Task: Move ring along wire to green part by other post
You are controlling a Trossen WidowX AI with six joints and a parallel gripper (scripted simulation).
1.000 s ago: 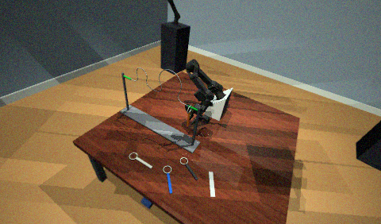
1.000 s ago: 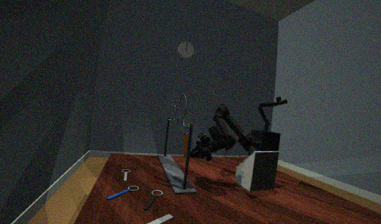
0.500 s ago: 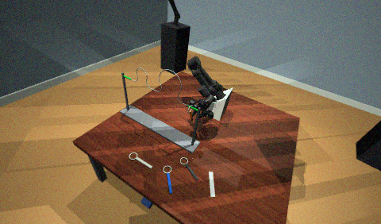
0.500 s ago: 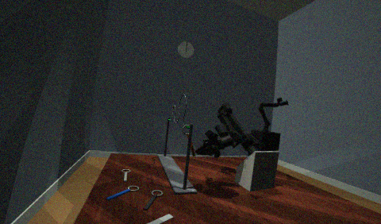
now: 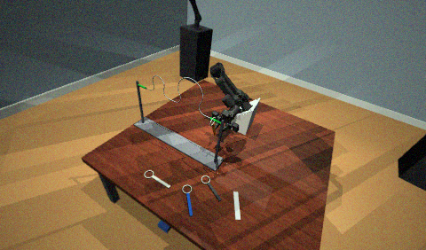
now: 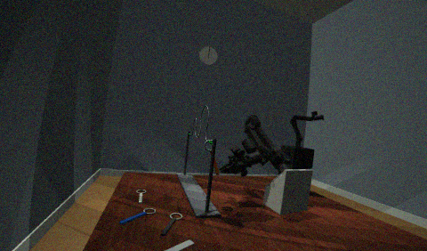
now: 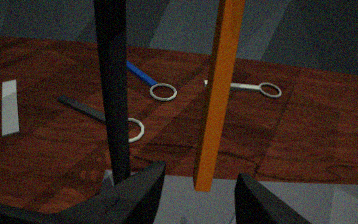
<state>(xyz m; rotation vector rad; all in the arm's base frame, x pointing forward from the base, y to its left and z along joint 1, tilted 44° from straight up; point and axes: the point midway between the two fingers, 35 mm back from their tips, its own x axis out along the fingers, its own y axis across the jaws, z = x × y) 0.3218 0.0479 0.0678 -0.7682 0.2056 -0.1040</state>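
The ring (image 5: pixel 212 121) (image 6: pixel 208 145) hangs around the green part (image 5: pixel 216 121) (image 6: pixel 211 141) of the wire beside the near post (image 5: pixel 218 144) (image 6: pixel 210 182) (image 7: pixel 111 75). Its orange handle (image 6: pixel 216 166) (image 7: pixel 219 95) points down, slightly tilted. My gripper (image 7: pixel 200 176) (image 6: pixel 221 170) is open at the handle's lower end. In the wrist view that end shows between the two fingertips with a gap on each side; the exact depth is hard to tell. The grey wire (image 5: pixel 203 95) curves away to the other green part (image 5: pixel 142 86) (image 6: pixel 189 133) at the far post (image 5: pixel 140 104) (image 6: pixel 187 153).
Both posts stand on a long grey base (image 5: pixel 177 142) (image 6: pixel 193 193). White, blue (image 5: pixel 189 204) (image 7: pixel 141 74) and dark (image 5: pixel 214 191) (image 7: pixel 85 110) handled rings and a white strip (image 5: pixel 237 205) (image 7: pixel 10 107) lie on the table. The near post stands close beside the gripper.
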